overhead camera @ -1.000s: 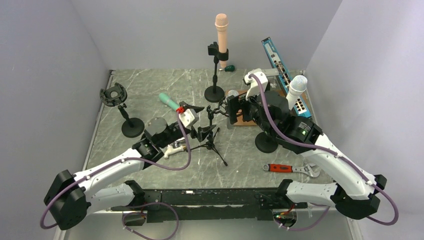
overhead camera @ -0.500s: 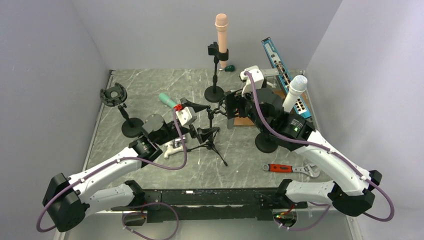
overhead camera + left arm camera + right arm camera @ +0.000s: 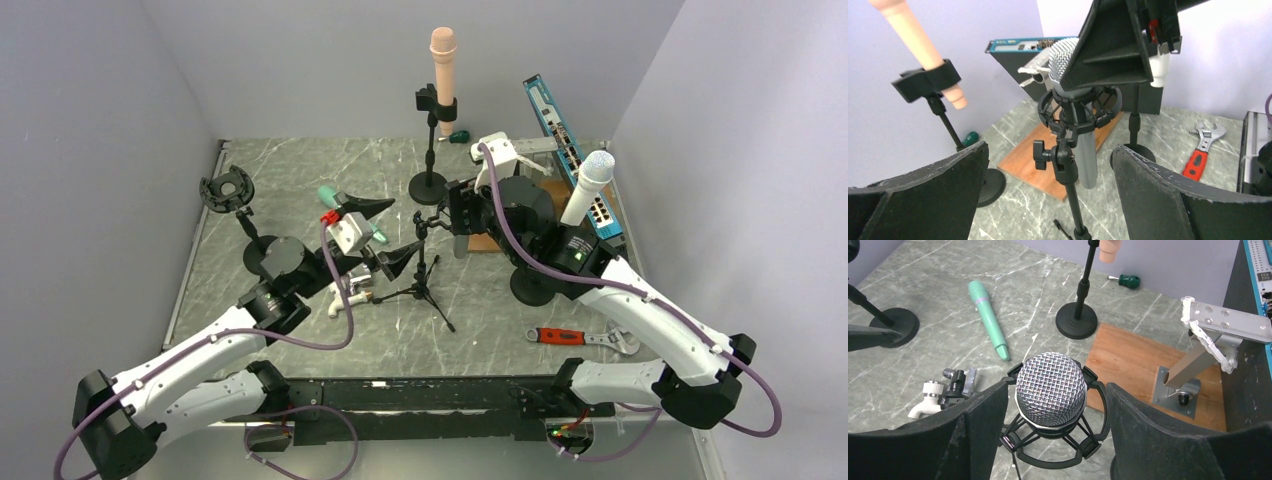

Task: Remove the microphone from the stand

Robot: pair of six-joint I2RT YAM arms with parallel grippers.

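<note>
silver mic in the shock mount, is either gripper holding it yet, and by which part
Nothing is held. The right gripper is open, fingers either side of the microphone head without touching; the left gripper is open too.

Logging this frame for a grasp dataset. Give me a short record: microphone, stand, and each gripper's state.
stand: black tripod, on the table
microphone: silver, upright, held in the stand
right gripper: open, fingers either side of the microphone head
left gripper: open, facing the stand, holding nothing
removed: not yet
</note>
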